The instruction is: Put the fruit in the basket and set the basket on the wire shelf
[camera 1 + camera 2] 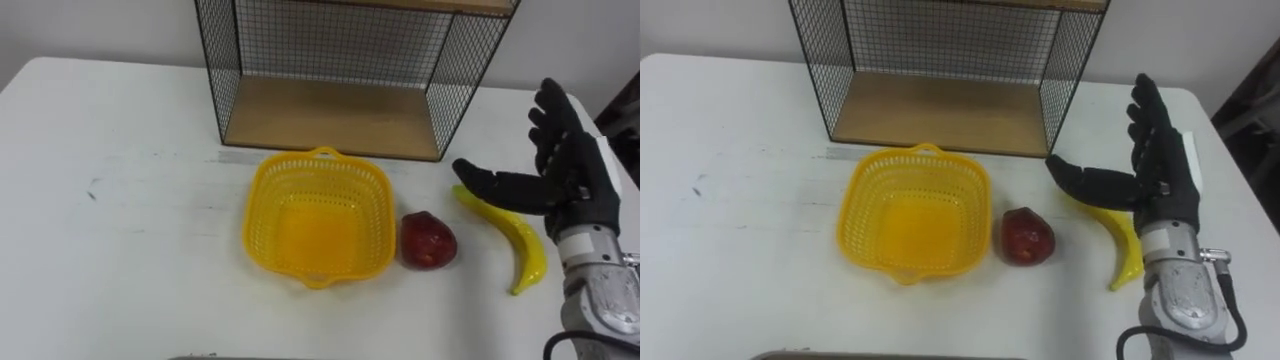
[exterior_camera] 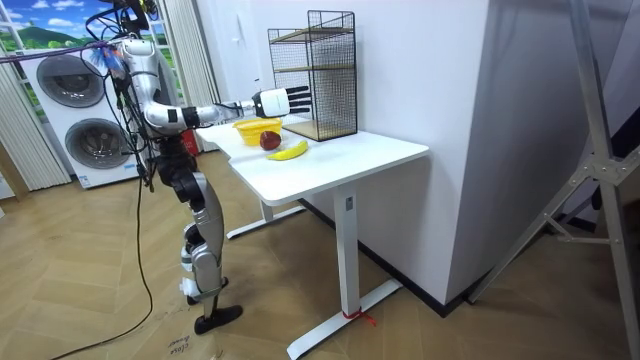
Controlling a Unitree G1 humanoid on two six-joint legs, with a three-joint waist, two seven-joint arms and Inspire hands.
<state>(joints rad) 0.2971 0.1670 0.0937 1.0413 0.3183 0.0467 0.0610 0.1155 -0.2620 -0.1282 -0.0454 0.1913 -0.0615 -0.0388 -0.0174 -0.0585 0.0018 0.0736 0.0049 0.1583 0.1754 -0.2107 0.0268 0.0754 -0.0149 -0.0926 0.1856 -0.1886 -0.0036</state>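
**A:** Where's the fruit?

**B:** Both pieces are out on the worktop. The banana is at the right. The red fruit sits between it and the basket, just beside the basket's right rim. The basket is empty and stands in front of the wire shelf, which has nothing on its board.

**A:** And the hand?

**B:** The right hand is released, with fingers straight and spread and the palm facing left. It's up above the banana, on the fruit's right side, with the thumb reaching across the banana's far end.

**A:** How does the banana lie?

**B:** Its long axis runs from near the shelf's front right corner back toward the robot, and it bows out to the right. I'd judge the hand has to come down and close across that axis. The basket is then off to the left, past the red fruit.

**A:** Anything unclear?

**B:** The thumb passes in front of the banana's far end, but they don't touch. The red fruit doesn't touch the basket. The eye views cut off the top of the shelf.
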